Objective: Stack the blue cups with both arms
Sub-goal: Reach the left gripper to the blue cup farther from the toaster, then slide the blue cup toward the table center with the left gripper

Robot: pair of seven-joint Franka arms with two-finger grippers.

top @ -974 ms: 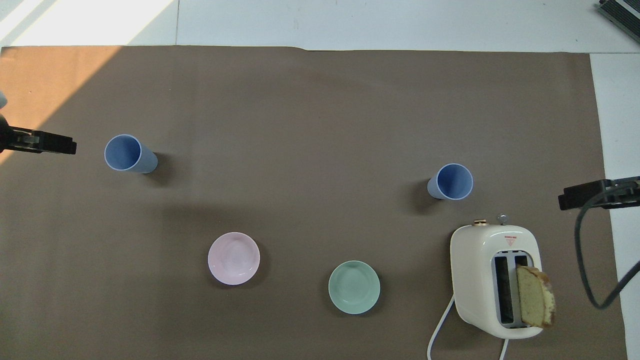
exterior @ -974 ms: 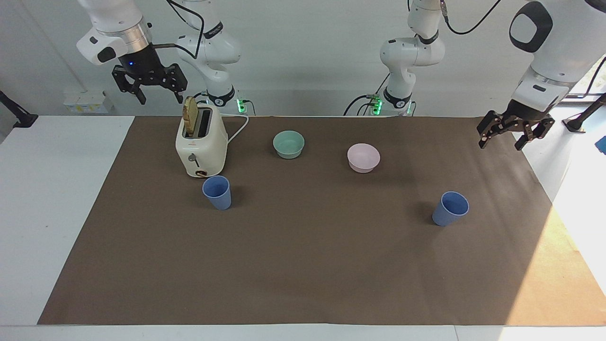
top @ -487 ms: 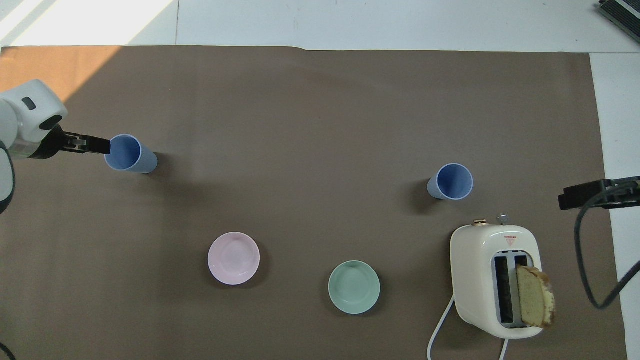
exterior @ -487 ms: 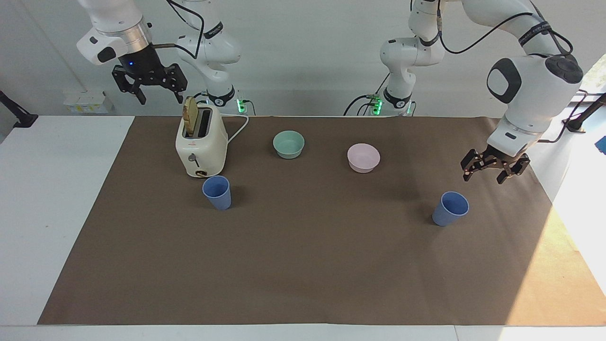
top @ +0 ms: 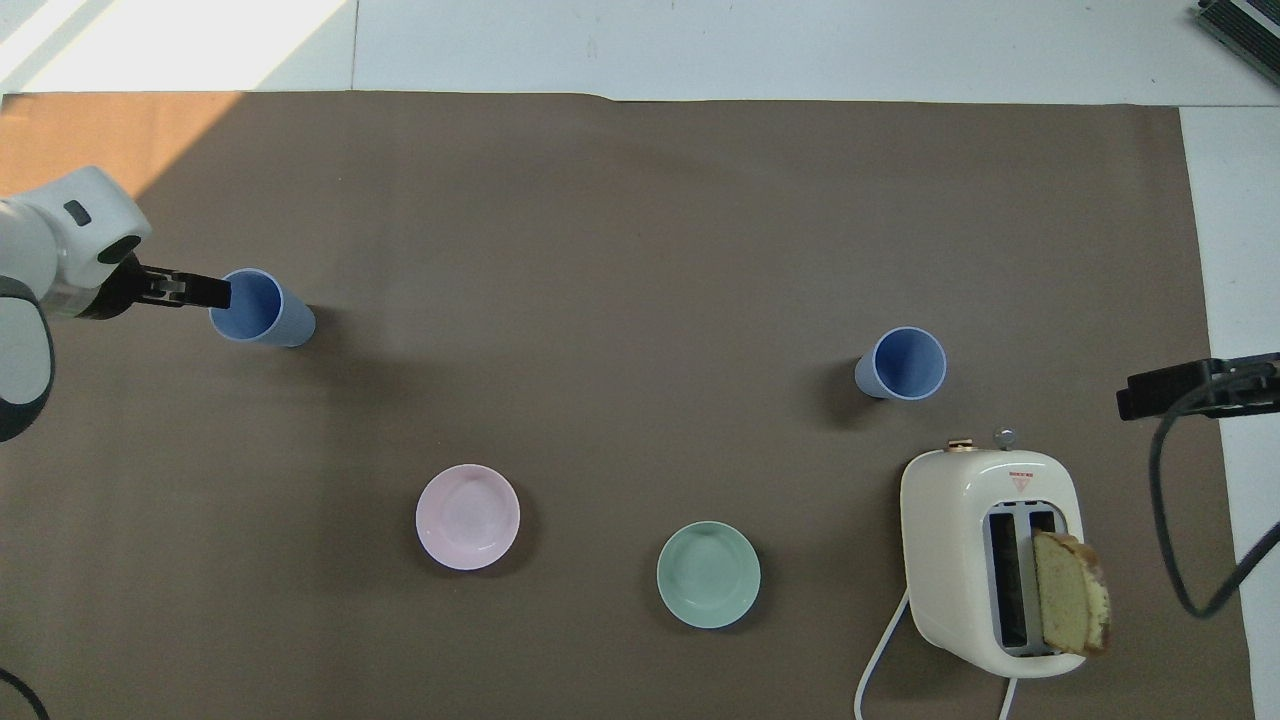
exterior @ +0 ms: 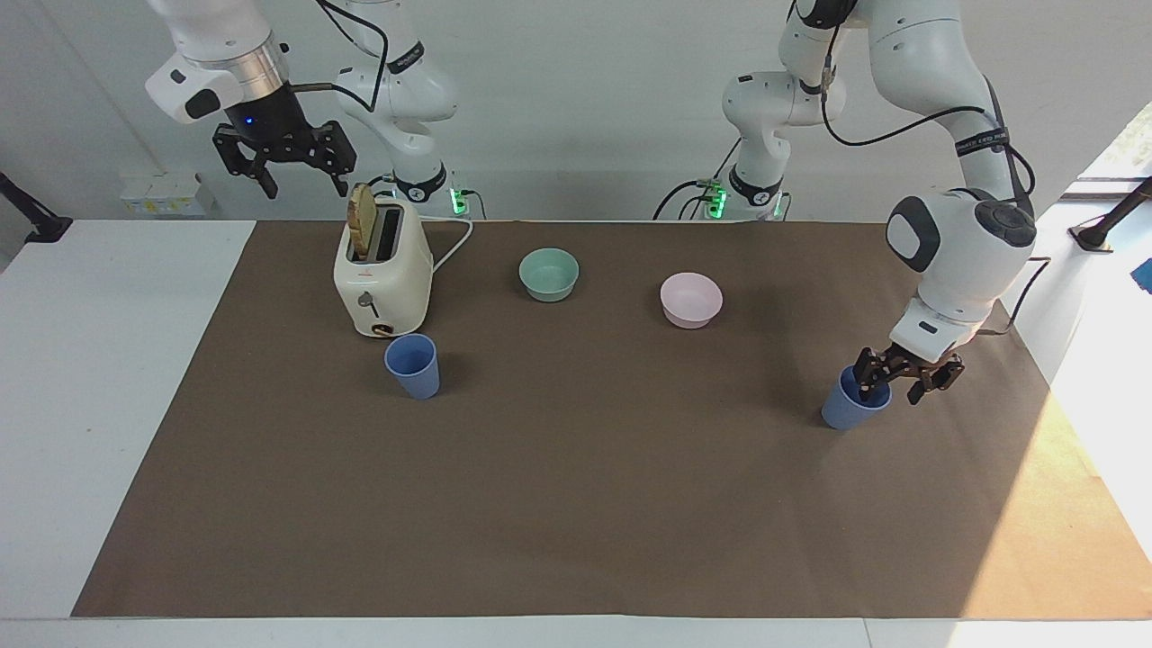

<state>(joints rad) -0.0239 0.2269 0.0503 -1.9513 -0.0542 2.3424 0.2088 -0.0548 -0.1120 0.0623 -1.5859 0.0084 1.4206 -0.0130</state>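
**Rim grasp being set on the first blue cup**

The table (exterior: 117,378) is covered by a brown mat (exterior: 576,504), on which everything else stands. The largest item is the cream toaster (exterior: 382,283), with a slice of bread (exterior: 362,220) standing in one slot, at the right arm's end of the table. A teal bowl (exterior: 549,274) and a pink bowl (exterior: 690,299) are set side by side between the arms' bases, well apart from each other.

Two blue cups are seen upright and mouth-up, well apart. One blue cup (exterior: 413,364) stands just beside the toaster, farther from the robots than it. The other blue cup (exterior: 851,402) stands toward the left arm's end, farther from the robots than the pink bowl.

The left gripper (exterior: 889,385) is placed at that cup's rim, with one finger apparently dipped inside the mouth and the other outside the wall. Whether the wall is already pinched cannot be told. The right gripper (exterior: 301,171) is held in the air over the table edge near the toaster, its fingers spread and nothing in them; that arm waits.

The cups are judged to be light, thin-walled plastic: stiff enough for a pinch, but easily tipped or slid on the mat by a sideways nudge. The smooth tapered wall may slip downward out of a loose grip. A hold across the rim wall is judged best, leaving the body free to drop into the second cup.
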